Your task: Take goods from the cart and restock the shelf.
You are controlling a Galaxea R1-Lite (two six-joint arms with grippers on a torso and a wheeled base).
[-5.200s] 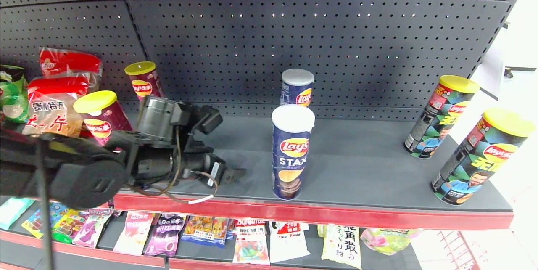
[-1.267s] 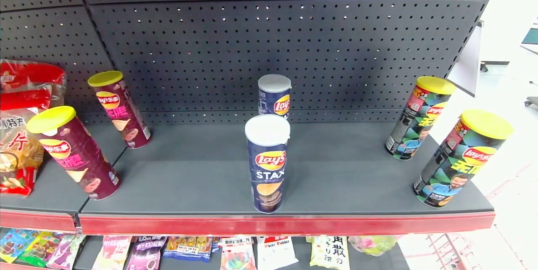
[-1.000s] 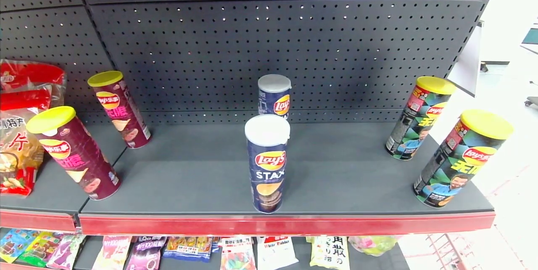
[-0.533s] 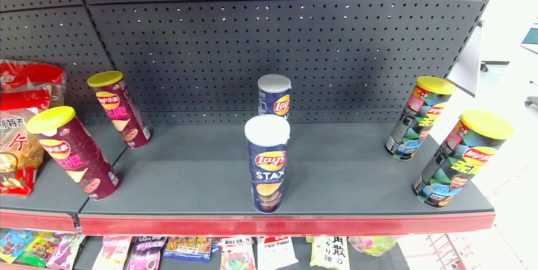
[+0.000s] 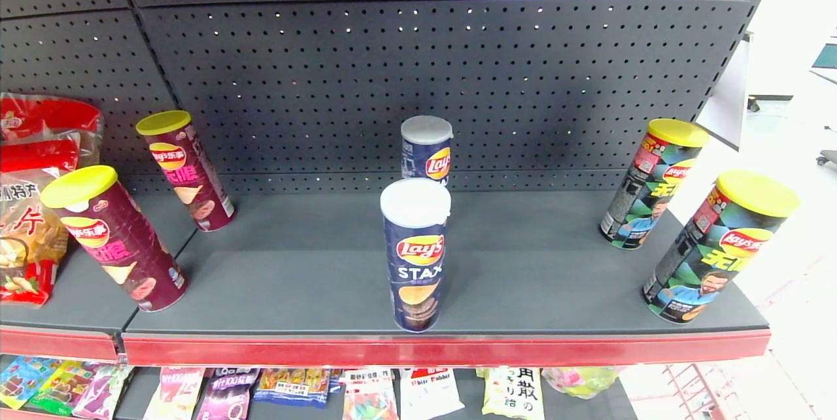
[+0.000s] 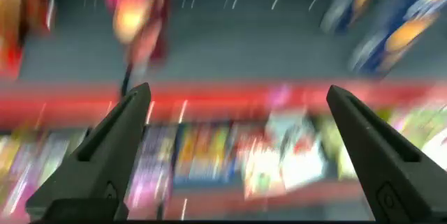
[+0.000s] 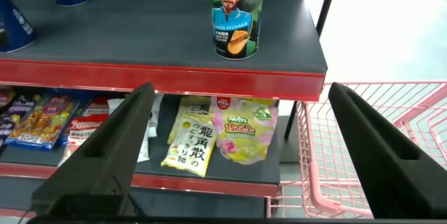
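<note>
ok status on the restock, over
Left end effector open, empty. Right end effector open, empty, near the cart. Nothing blocking the shelf.

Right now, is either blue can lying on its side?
No, the front blue can and the rear blue can both stand upright on the shelf.

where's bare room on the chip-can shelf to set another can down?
Two wide bare patches on the shelf: one between the maroon cans and the blue cans, one between the blue cans and the green cans. It is crowded at the left end by the snack bags, and below, among the packets.
</note>
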